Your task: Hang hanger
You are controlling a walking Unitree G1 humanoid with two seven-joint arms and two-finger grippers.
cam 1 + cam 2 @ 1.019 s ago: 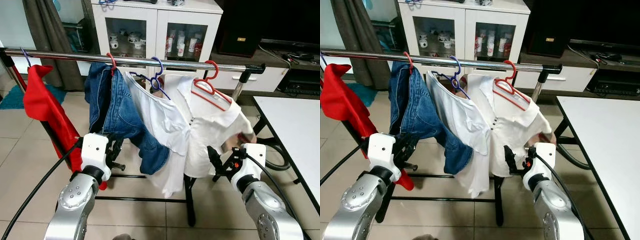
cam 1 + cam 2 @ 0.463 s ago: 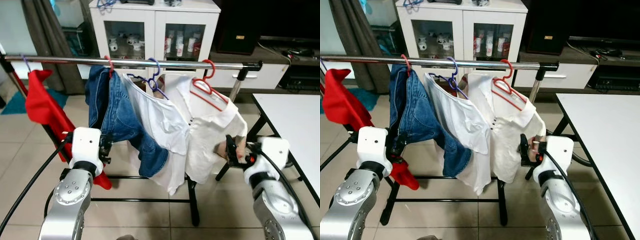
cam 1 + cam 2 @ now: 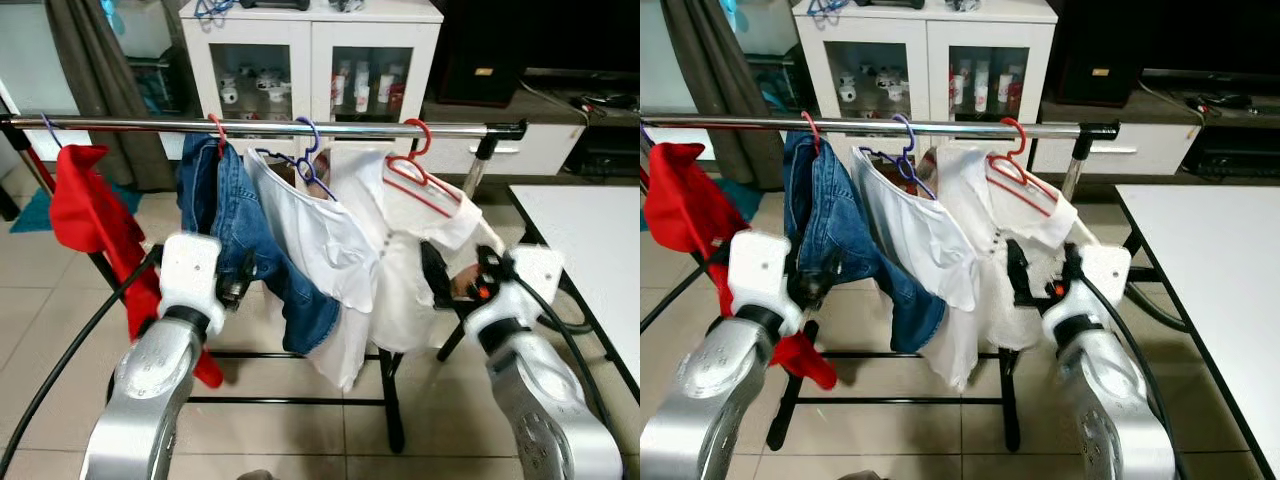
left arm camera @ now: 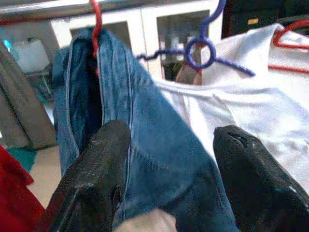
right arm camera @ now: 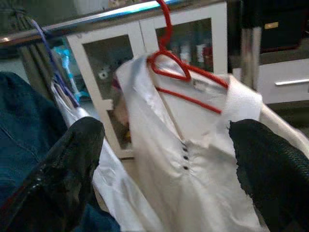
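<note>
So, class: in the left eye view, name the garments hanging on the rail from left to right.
Red garment → blue jeans on a red hanger → white top on the blue hanger → cream collared shirt on the red hanger.

Both arms are silver-grey metal with rounded, jointed housings; a dark screw sits in recessed bores on the forearm segments. Each arm ends in a white, boxy wrist block with rounded corners. The left gripper [image 4: 164, 183] carries two thick black fingers [image 4: 96, 169] with a matt, finely textured surface. The right gripper [image 5: 164, 179] has matching black fingers [image 5: 72, 159], likewise rough-textured. A black cable runs along the outer side of each arm to the wrist block. A small red-orange light or marking shows beside the right wrist block.
</note>
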